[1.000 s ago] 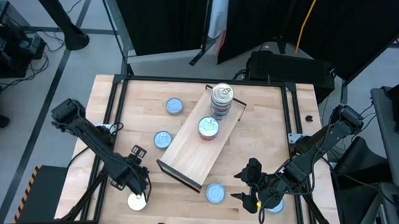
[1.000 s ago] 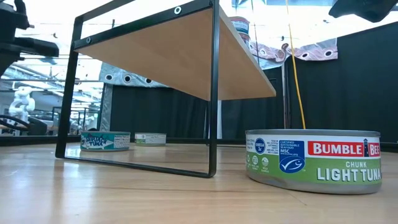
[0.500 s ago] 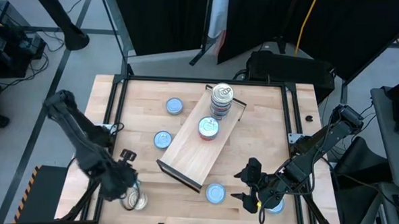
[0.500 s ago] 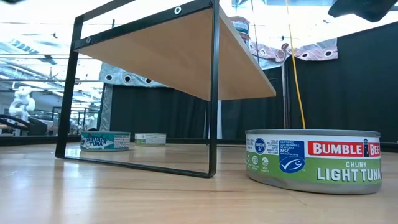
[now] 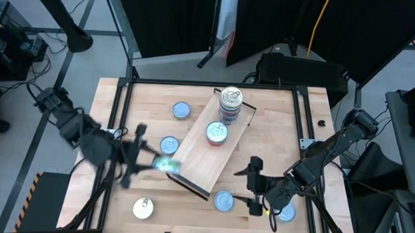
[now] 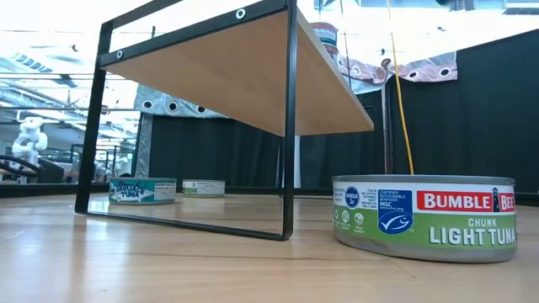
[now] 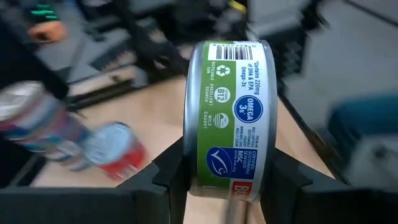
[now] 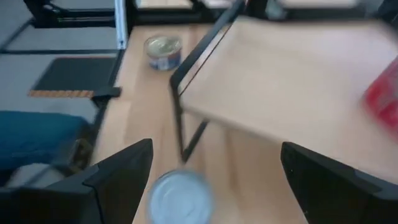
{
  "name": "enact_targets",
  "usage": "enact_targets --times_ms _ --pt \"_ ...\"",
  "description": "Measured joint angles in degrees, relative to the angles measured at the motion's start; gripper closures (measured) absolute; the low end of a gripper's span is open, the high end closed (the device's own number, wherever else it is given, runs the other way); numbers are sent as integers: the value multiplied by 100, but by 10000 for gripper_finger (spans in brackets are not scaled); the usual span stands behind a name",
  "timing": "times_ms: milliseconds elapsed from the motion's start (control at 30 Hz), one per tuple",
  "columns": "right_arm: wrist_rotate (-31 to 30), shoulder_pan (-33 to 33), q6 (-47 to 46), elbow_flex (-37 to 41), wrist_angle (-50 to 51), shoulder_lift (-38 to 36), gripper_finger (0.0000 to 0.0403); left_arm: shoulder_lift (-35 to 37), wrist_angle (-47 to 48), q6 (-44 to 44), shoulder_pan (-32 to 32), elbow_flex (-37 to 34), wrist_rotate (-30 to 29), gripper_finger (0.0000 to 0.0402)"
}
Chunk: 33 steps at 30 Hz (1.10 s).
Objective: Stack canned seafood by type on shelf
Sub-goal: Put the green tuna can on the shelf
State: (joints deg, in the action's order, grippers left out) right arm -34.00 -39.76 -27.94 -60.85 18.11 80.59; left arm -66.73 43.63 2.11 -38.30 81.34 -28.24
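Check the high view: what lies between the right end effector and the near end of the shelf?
In the high view, one blue-topped tuna can sits on the tabletop between the right end effector, which is open, and the shelf's near dark lip; the can is untouched.

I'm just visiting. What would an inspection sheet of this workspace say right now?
Surface: wooden table, black frame.
Job's things: shelf carries a tin stack and a single tin; loose tins around it.
Clutter: small black object by the frame's right bar.
Pincers: left pincer grips a green-labelled tin near the shelf's end; right pincer open over a tin.
Cables: yellow cable behind.
Surroundings: black curtains.
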Motion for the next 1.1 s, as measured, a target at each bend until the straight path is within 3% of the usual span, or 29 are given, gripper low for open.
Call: enact_targets --times_ms 100,233,433,567,767,1100 --pt "-283 120 777 -265 74 -130 55 -17 -281 245 802 -11 500 257" --pt "-713 117 1500 -501 265 -515 55 -242 -501 1178 1824 -181 1762 257" --pt "-997 86 1590 -426 551 -1041 55 -831 -708 2283 2614 -278 3397 258" --pt "-1486 267 1219 235 -111 -988 55 -1079 -713 2398 2822 -282 3939 258" --pt "-1570 471 839 1078 -1288 -960 62 -1557 -733 2956 3306 -280 4793 258" --pt "-1552 436 1117 1122 -1305 -976 89 -2481 -959 3371 4008 -282 5902 258"
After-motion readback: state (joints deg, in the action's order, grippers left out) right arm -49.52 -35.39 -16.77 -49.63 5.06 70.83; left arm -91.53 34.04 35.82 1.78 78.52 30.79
